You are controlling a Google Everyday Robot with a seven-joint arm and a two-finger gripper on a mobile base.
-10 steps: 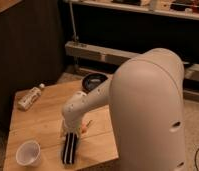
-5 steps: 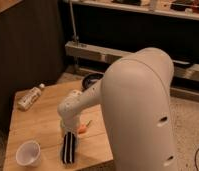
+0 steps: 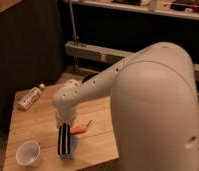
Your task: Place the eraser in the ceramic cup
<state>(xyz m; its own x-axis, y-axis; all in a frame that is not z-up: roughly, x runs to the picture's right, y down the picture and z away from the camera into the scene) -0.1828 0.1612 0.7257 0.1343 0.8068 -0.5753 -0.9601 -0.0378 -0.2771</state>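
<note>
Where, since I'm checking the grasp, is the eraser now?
In the camera view the eraser is near the front edge of the table, right of the ceramic cup, with the gripper shut on its far end.

This looks like a robotics lab or workshop. A bulky white robot arm [image 3: 143, 100] leans over a plain wooden desk [image 3: 38, 117], its pincer [image 3: 63, 124] near the front edge. Behind run a metal rail [image 3: 93, 52] and a cluttered shelf [image 3: 143, 7].
</note>
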